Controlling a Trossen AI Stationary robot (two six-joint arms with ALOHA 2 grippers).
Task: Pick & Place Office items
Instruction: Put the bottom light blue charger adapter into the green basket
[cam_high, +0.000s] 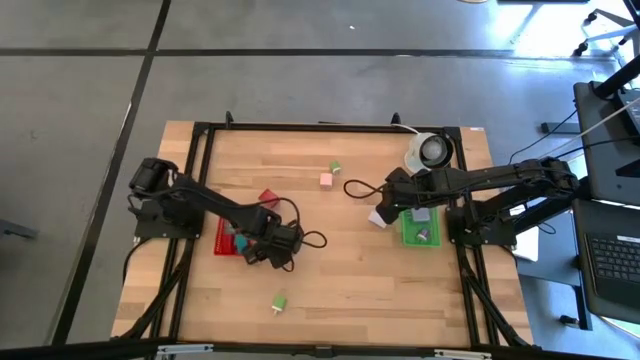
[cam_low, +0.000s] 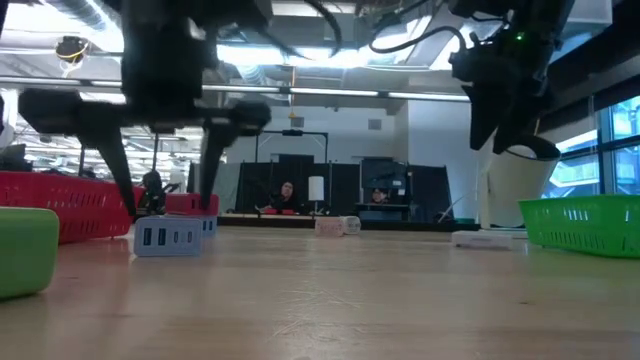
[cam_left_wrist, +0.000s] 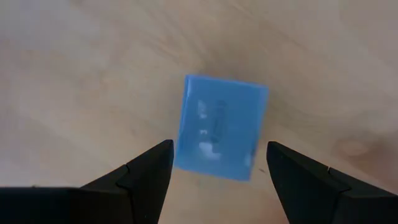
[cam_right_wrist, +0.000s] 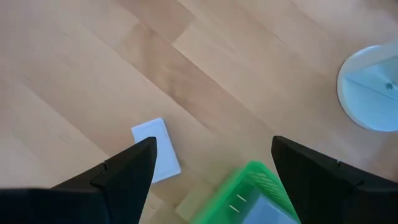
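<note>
The table (cam_high: 340, 280) carries the red tray (cam_high: 228, 243). Just beside it, the left gripper (cam_left_wrist: 214, 163) hangs directly above the blue block (cam_left_wrist: 221, 127), fingers apart and straddling it. The right gripper (cam_right_wrist: 211, 165) hovers, fingers apart, by the green tray (cam_right_wrist: 249, 186).

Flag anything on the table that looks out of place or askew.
Several small pieces lie loose on the wood outside the trays: a pink block and a green one mid-table, another green piece near the front edge, and a white piece beside the green tray. Nothing looks spilled or damaged.
</note>
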